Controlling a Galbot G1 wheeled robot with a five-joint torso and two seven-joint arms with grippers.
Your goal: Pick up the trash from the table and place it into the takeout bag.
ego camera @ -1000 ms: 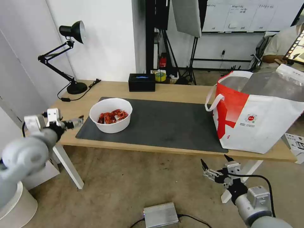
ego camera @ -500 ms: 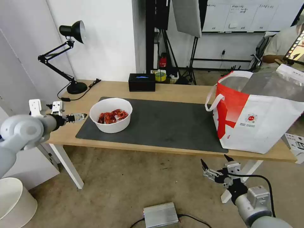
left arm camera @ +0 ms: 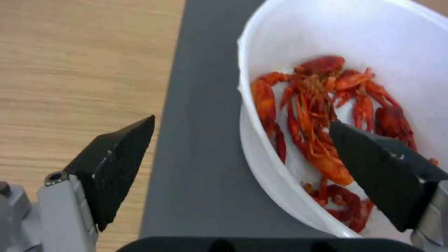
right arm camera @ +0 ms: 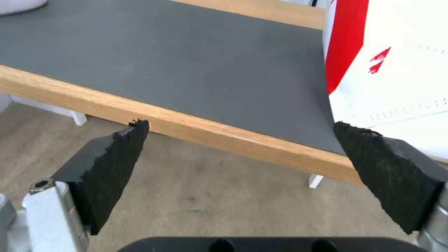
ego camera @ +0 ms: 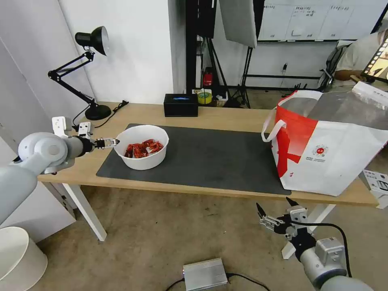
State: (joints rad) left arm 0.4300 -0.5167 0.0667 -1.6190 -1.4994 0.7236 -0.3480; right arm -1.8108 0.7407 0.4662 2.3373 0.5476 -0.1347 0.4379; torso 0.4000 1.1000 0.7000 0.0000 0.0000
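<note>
On the left part of the table (ego camera: pixel 226 115), in the head view, the white bowl (ego camera: pixel 141 146) of red crayfish shells sits on the dark grey mat (ego camera: pixel 210 155), with the left end effector (ego camera: pixel 108 142) reaching in level from the left, its tips right at the bowl's near-left rim. The takeout bag (ego camera: pixel 331 141) stands open at the table's right end, well apart from the bowl. The right end effector (ego camera: pixel 275 212) hangs low in front of the table edge, below the bag, spread and idle. In the left wrist view, the left end effector (left arm camera: pixel 240 138) is spread wide and straddles the bowl (left arm camera: pixel 299 42) wall: one fingertip (left arm camera: pixel 119 164) hangs outside over the mat (left arm camera: pixel 205 140), the other above the shells (left arm camera: pixel 322 122) inside. The risk I see is a thin one-sided rim pinch: the bowl could tilt when lifted and spill shells, or the inner finger could push the light bowl along the mat before closing. In the right wrist view, the right end effector (right arm camera: pixel 240 140) holds nothing, its pads wide apart, facing the table's front edge (right arm camera: pixel 210 129) and the bag's (right arm camera: pixel 397 63) lower corner
</note>
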